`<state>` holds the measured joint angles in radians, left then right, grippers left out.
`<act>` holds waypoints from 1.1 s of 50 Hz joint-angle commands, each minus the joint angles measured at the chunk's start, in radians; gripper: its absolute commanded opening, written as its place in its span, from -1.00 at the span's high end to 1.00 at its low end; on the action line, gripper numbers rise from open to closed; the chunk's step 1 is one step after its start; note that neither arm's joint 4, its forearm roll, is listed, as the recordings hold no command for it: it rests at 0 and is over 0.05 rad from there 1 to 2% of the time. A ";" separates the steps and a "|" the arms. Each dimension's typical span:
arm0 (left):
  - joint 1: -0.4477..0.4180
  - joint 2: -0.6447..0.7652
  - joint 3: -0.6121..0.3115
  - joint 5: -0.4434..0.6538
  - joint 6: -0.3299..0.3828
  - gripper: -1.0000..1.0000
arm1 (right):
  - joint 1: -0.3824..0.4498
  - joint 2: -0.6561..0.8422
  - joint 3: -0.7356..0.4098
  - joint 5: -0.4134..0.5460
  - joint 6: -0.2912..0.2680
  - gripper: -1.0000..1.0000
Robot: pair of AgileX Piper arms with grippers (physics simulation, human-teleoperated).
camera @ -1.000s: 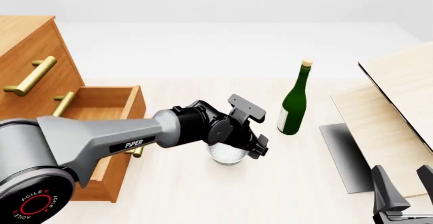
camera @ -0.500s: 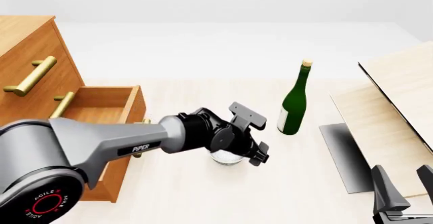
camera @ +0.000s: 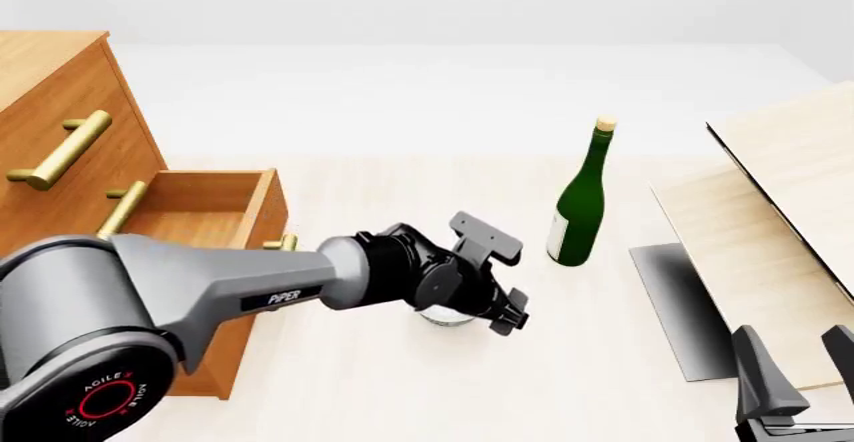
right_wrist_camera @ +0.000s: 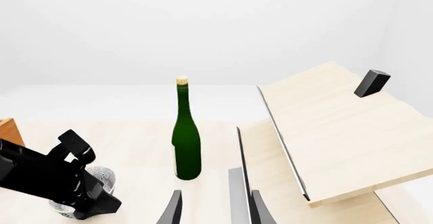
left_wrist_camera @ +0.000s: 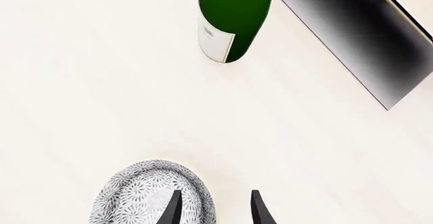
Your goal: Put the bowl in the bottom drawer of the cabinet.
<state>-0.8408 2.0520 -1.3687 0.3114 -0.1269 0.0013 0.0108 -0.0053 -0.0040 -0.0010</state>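
Note:
The speckled grey-white bowl (left_wrist_camera: 145, 196) stands on the table, right of the cabinet (camera: 60, 112). In the front view only a sliver of the bowl (camera: 445, 319) shows under my left gripper (camera: 465, 312). That gripper (left_wrist_camera: 215, 193) is open, pointing down. One finger (left_wrist_camera: 173, 210) is over the bowl's inside and the other (left_wrist_camera: 260, 210) is outside its rim, a little apart from the wall. The bottom drawer (camera: 260, 207) is pulled open with nothing in it. My right gripper (camera: 795, 377) rests open at the near right, holding nothing.
A green bottle (camera: 577, 212) stands upright just right of the bowl. Tilted pale wooden boards (camera: 787, 192) and a grey slab (camera: 674, 302) fill the right side. The two upper drawers, each with a handle (camera: 60, 152), are shut.
My left gripper has sunk lower over the bowl, which now shows less in the front view. The right arm has stayed still.

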 commanded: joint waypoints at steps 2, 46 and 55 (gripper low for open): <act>-0.002 0.006 0.009 -0.014 -0.009 -1.00 | 0.000 0.000 0.000 0.000 0.000 -1.00; 0.016 0.040 0.026 -0.057 -0.034 -1.00 | 0.000 0.000 0.001 -0.001 0.000 -1.00; 0.015 0.042 0.028 -0.059 -0.034 -1.00 | 0.000 0.000 0.001 -0.001 0.000 -1.00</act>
<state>-0.8270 2.0916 -1.3438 0.2560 -0.1602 0.0013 0.0107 -0.0042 -0.0051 -0.0010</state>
